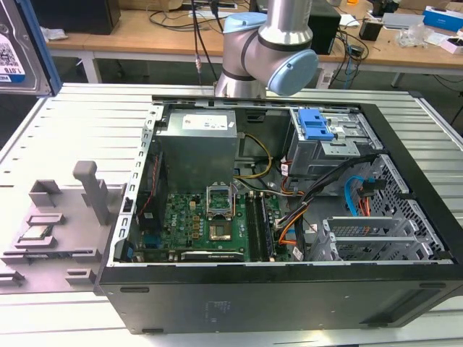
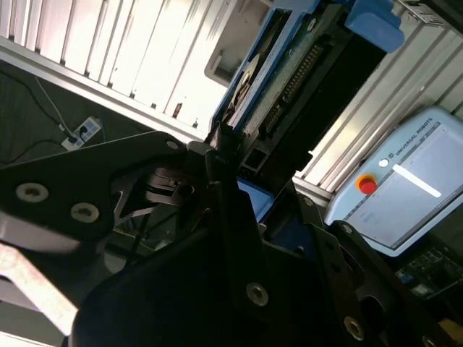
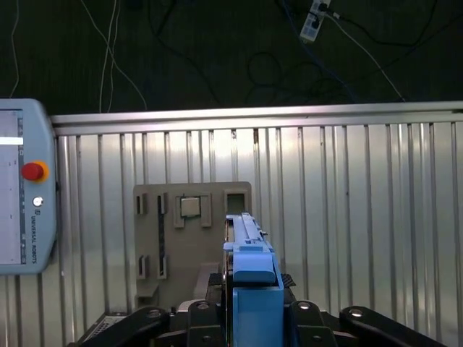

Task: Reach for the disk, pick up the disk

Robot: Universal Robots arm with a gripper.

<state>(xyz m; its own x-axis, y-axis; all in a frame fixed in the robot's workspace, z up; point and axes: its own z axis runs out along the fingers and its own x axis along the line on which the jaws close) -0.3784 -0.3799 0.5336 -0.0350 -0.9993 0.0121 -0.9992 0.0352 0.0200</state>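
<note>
The disk [image 1: 13,50] hangs in the air at the exterior view's upper left, its silver face with a barcode label turned outward and a blue rail along its edge. The first wrist view has the disk [image 3: 249,253] edge-on, its blue bracket clamped between the black fingers [image 3: 215,279] of my gripper [image 3: 249,282]. The second wrist view has the disk [image 2: 289,79] with its connector pins running out from my gripper [image 2: 221,155], which is shut on it. The disk is held high above the ribbed metal table [image 3: 347,217].
An open computer case [image 1: 427,217] lies on the table with a grey power supply [image 1: 199,148] and a blue latch [image 1: 315,124] on its drive cage. A grey fixture [image 1: 65,217] sits on the exterior view's left, below the disk. A teach pendant [image 3: 22,188] lies on the table.
</note>
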